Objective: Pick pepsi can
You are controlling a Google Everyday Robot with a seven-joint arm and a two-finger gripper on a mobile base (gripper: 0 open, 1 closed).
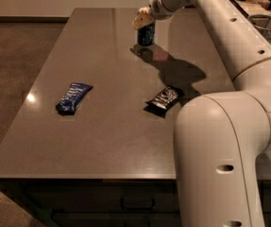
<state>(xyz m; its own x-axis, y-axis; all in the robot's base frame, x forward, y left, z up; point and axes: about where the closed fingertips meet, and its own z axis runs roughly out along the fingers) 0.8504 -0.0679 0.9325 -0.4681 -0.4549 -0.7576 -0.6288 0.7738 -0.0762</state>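
Note:
The pepsi can (146, 34) is a small dark blue can standing upright on the far part of the grey table (106, 141). My gripper (141, 19) is at the end of the white arm that reaches in from the right. It sits right at the can's top rim, on its left side, and hides part of the top. The can rests on the table, with its shadow falling in front of it.
A flat blue snack packet (72, 98) lies at the table's left middle. A flat black snack packet (163, 100) lies near the centre right. My arm's big white body (220, 155) fills the near right. A wire basket (268, 26) stands at the far right.

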